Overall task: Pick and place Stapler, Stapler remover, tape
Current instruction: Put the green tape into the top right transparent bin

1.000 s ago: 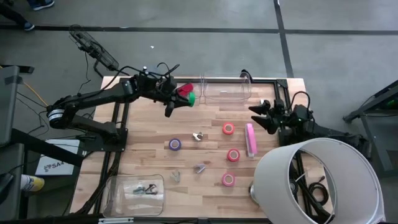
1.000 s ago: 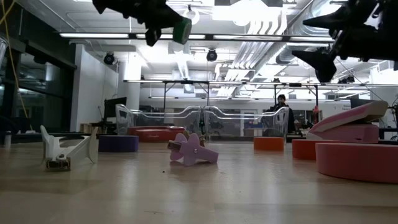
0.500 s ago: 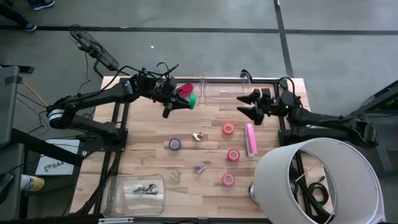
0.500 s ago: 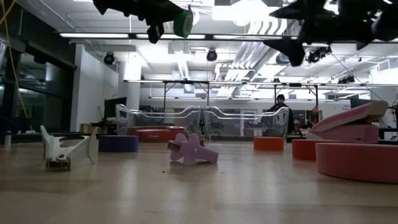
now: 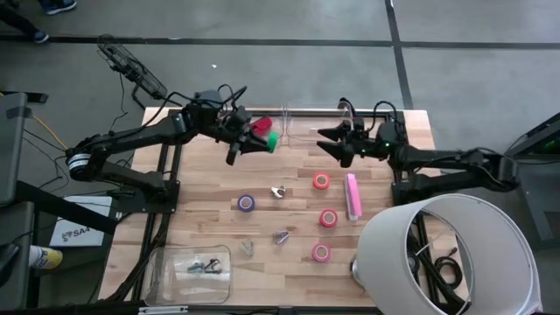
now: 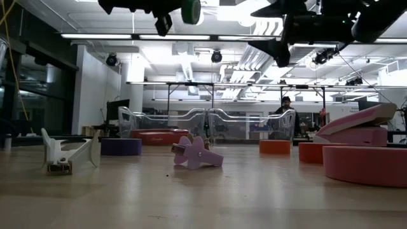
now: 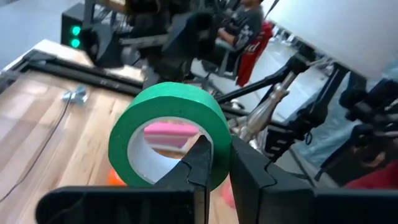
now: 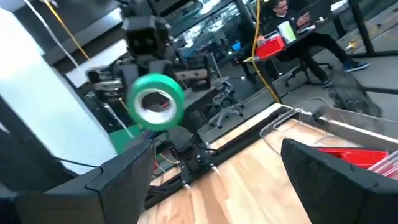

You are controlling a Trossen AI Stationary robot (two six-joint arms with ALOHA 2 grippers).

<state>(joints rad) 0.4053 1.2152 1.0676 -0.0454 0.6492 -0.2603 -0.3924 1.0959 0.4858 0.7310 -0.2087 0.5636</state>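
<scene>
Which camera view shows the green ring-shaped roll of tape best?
The left wrist view: the green ring-shaped roll of tape is large near its middle, pinched by the left gripper. The right wrist view shows it farther off; the high and low views show it small.

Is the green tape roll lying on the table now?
No, the left pincer holds the green tape roll up in the air, above the table.

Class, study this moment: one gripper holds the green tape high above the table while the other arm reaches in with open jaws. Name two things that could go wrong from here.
1. The left gripper pinches only the wall of the green tape, high above the table; a slip would probably send the roll rolling away.
2. The open right gripper is aimed at the tape from close by, over the clear bin; if a handover is meant, misjudged timing could bump the fingers or drop the roll.
</scene>
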